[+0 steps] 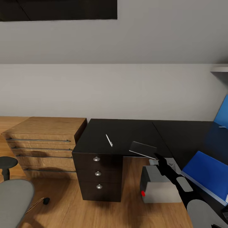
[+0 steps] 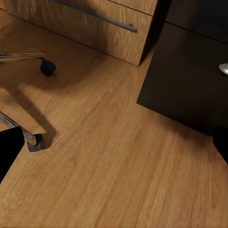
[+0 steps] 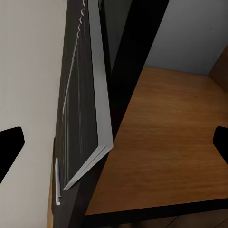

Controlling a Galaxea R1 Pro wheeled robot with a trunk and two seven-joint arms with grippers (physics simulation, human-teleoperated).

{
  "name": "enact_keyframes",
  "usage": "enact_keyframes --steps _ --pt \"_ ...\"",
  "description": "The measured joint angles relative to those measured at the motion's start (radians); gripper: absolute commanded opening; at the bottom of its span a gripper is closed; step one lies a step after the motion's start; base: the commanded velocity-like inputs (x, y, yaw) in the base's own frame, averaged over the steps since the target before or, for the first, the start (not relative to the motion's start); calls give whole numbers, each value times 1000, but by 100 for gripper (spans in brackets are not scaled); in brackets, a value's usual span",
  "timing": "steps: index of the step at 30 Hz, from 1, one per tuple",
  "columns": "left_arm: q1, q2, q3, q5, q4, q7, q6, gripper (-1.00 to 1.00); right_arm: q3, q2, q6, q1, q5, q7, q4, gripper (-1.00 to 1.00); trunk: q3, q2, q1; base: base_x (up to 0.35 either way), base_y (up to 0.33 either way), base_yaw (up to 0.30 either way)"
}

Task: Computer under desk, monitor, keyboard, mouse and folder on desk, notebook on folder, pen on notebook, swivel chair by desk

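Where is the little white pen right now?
In the head view the pen lies on the black desk, above the drawers. The dark notebook is just to its right, near the desk's front edge.

Matt black desk – wood-grain floor, wooden chest, metal handles

Desk: black top, three-drawer unit below.
On desk: white pen near the middle; dark grey notebook at the front edge; blue folder to the right.
Floor: wood; grey computer stands on it beside the drawers.
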Motion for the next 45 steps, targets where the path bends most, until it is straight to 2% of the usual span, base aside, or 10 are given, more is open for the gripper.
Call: enact_keyframes --steps 45 --pt "0 1 0 1 15 0 -2 100 0 0 -2 0 0 -1 6 100 0 0 0 7 0 0"
